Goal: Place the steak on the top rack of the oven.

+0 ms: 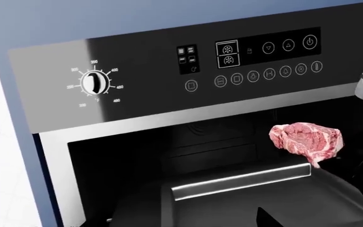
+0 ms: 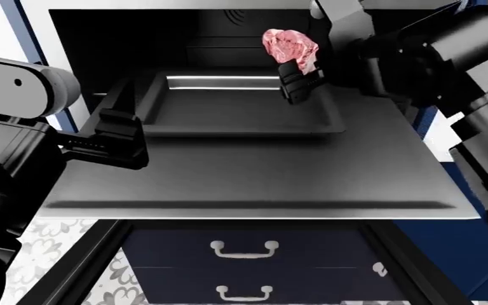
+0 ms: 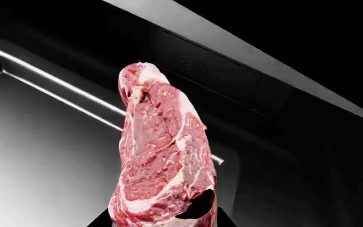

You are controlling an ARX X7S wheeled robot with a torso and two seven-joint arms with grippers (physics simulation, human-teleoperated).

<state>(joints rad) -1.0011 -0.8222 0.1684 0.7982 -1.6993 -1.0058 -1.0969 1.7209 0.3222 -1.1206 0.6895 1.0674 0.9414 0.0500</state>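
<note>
Dark oven cavity (image 2: pixel 142 44) behind red-pink, white-marbled steak (image 2: pixel 291 46)

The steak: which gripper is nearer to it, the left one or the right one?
Right. The right gripper holds the steak above the top rack's far right part. The left gripper is apart, by the rack's left rim, holding nothing visible.

Under the open door are two dark blue drawers (image 2: pixel 253 267), one above the other, and each has a small silver handle (image 2: pixel 242 248). The floor (image 2: pixel 74 254) beside them is white with grey flower shapes. A blue wall (image 1: pixel 36 28) frames it all.
</note>
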